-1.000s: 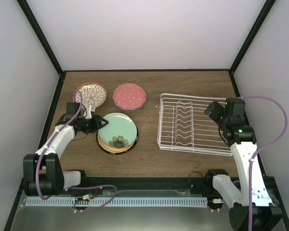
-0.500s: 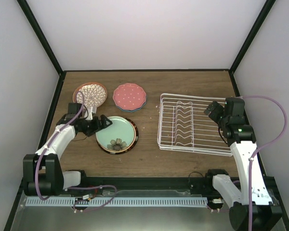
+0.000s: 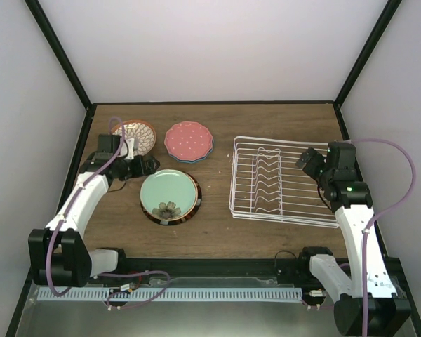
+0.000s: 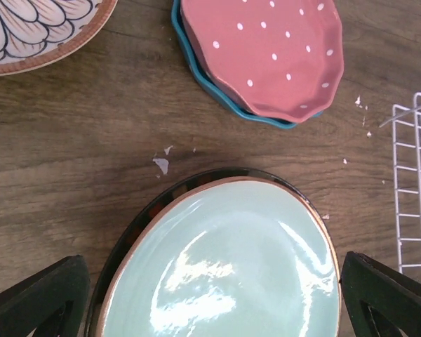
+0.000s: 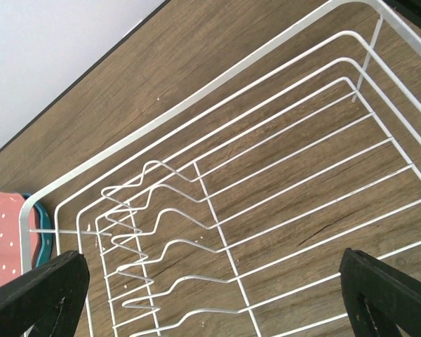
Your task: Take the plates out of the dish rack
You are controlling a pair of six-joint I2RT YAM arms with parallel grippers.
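The dish rack (image 3: 266,182) sits on the right side of the table (image 3: 217,235). I can see no plate in it, only bare white wires. The plates are all out on the left side. The green flower plate (image 3: 170,194) lies flat on top of a dark-rimmed plate (image 3: 154,218). Behind them, the pink dotted plate (image 3: 188,139) lies on the teal plate (image 4: 194,70). The petal plate (image 3: 144,133) lies alone in the far left corner.

The left gripper (image 3: 147,167) hangs over the back left edge of the green plate. Its fingers are spread wide and hold nothing. The right gripper (image 3: 307,160) hangs over the right part of the rack, also wide apart and holding nothing.

I think the unloading is done, or very close to it. The next move looks easy. Both arms should lift up and pull back toward their bases. The left one should rise first, so it does not bump the green plate or the petal plate beside it.
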